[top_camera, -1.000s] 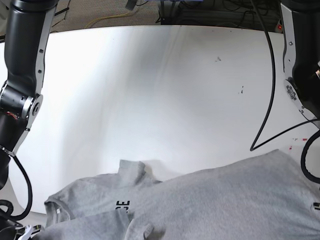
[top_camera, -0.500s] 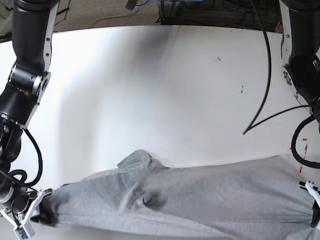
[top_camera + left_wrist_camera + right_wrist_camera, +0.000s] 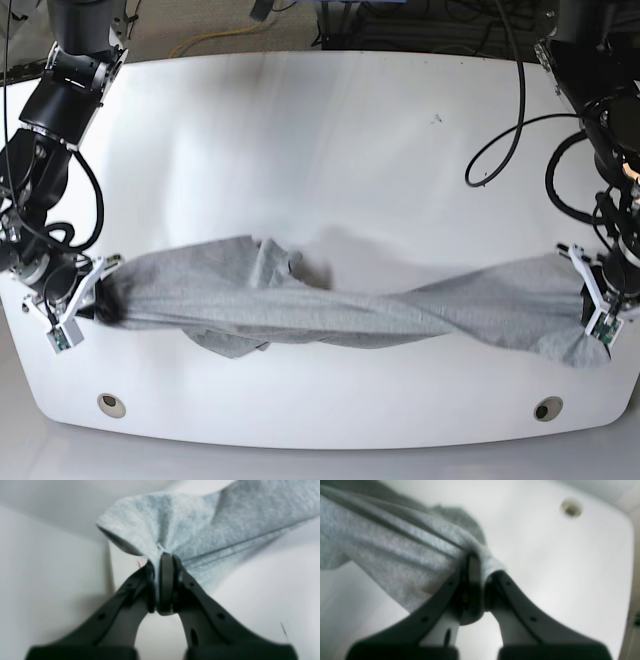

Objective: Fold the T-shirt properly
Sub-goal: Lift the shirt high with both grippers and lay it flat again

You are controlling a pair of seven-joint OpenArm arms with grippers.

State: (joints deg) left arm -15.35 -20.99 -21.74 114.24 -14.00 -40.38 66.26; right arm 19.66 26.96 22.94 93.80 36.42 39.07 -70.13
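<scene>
Stretching the T-shirt (image 3: 340, 310) between left gripper (image 3: 160, 562) and right gripper (image 3: 480, 565), each clenched on fabric, probably to lay it flat on the table (image 3: 300, 150).

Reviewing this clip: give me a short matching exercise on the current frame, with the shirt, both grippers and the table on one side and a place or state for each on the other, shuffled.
Things:
1. T-shirt
2. left gripper
3. right gripper
4. table

Descriptions:
A. white surface with a round hole near each front corner
B. shut on the cloth at the base view's left end
C. stretched out as a wide, loosely folded sheet between the two arms
D. shut on the cloth at the base view's right end

Pairs: 1-C, 2-D, 3-B, 4-A
</scene>
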